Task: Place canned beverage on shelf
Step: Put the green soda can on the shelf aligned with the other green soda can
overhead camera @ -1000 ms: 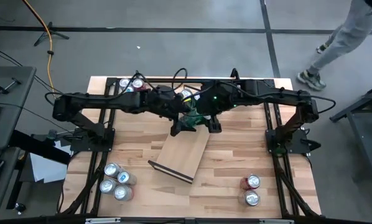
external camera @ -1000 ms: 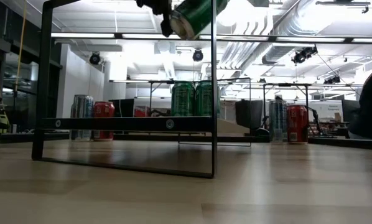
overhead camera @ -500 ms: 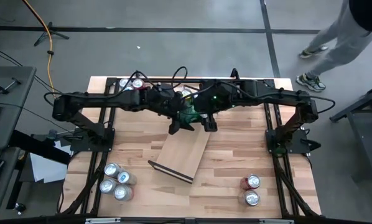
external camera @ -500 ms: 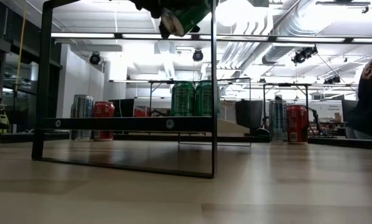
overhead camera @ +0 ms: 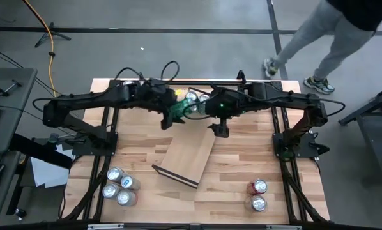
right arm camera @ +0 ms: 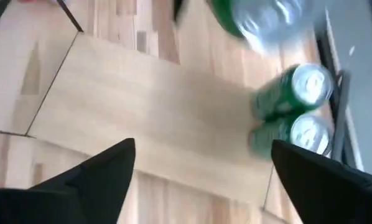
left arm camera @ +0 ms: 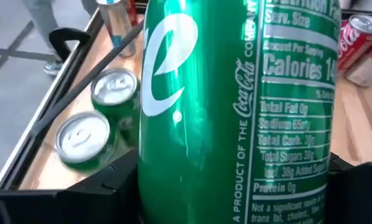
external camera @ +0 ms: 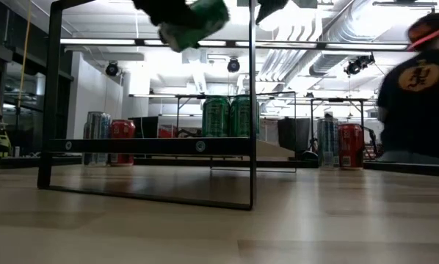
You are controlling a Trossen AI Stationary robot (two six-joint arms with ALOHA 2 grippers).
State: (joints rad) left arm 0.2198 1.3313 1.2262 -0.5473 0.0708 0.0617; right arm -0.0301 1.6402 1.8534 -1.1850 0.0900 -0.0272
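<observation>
Item: green can (overhead camera: 176, 111), carried on its side in the left gripper (overhead camera: 172, 115), fingers clamped around its body, raised high above the tabletop (overhead camera: 242, 179) at far centre.

Item: right gripper (overhead camera: 220, 130), jaws spread wide and holding nothing, just right of the can.

Item: shelf (overhead camera: 190, 154), light board lying toward the near side of the held can, its long axis slanted from near left to far right. Left arm is the one placed to pass the can to the right gripper.

Item: two green cans (right arm camera: 292, 112) standing at the far edge.

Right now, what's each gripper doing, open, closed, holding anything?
Left gripper: closed on the green can, held above the table.
Right gripper: open, empty, over the shelf.
</observation>
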